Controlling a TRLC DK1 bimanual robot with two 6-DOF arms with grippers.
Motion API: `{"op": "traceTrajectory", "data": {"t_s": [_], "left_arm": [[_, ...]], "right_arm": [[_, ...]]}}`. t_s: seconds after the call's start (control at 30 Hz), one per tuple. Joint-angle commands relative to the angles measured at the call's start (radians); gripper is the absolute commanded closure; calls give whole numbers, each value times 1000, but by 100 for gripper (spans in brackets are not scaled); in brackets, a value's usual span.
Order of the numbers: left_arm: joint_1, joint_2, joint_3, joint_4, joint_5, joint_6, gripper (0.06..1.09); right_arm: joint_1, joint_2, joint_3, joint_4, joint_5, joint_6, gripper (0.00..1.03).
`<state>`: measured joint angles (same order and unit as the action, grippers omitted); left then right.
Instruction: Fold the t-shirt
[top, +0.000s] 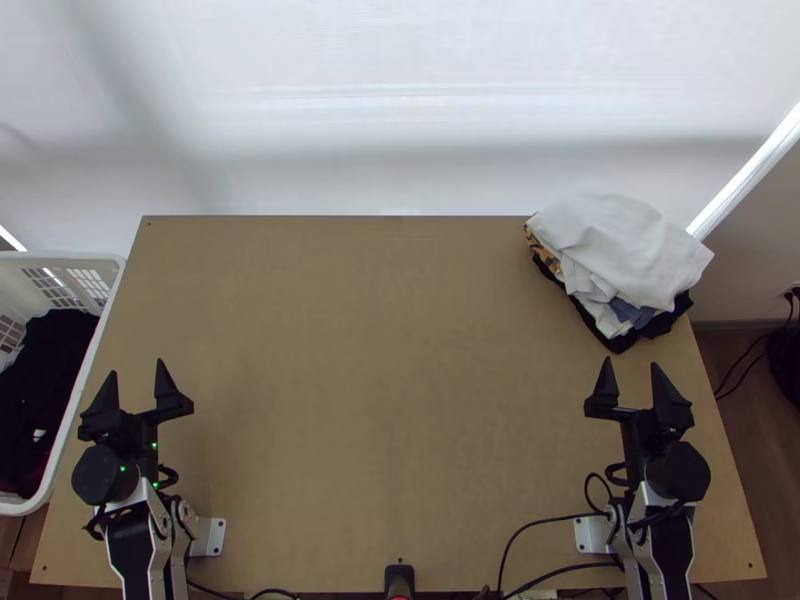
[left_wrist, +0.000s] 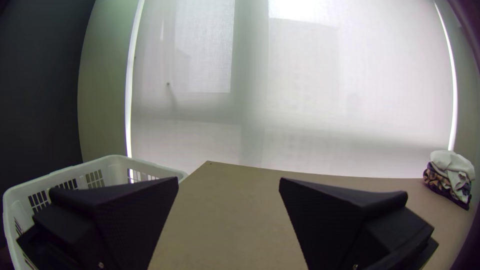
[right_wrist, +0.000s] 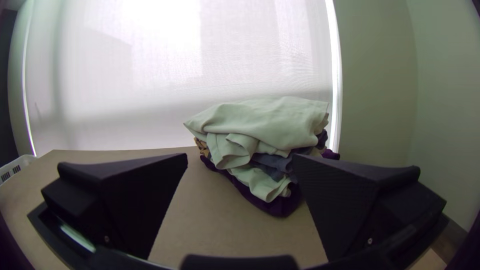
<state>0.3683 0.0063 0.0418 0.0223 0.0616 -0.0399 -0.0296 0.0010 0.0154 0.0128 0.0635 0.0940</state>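
My left gripper (top: 138, 388) stands open over the table's left side, nothing between its fingers; the left wrist view shows the same gripper (left_wrist: 229, 182) with its fingers wide apart. At the right, my right gripper (top: 630, 378) is open just on the near side of a stack of folded clothes (top: 625, 250). In the right wrist view, the clothes (right_wrist: 265, 125) lie beyond the open right gripper (right_wrist: 240, 159), not touched by it. A white cloth lies folded on top; whether it is a t-shirt, I cannot tell.
A white basket (top: 98, 345) holding dark cloth (top: 45, 370) stands against the left side of the table (top: 380, 400). Black cables (top: 540, 522) run along the near edge by the right arm's base. A pale blind (top: 400, 110) hangs behind the far edge.
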Motion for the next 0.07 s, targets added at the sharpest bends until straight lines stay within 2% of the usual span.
{"op": "traceTrajectory", "data": {"t_s": [0.0,0.03], "left_arm": [[1,-6,-39,-22,-3,17,10],[1,-6,-39,-22,-3,18,10]], "right_arm": [[-4,-2,-8,-14,7,7,4],[-4,-2,-8,-14,7,7,4]]}}
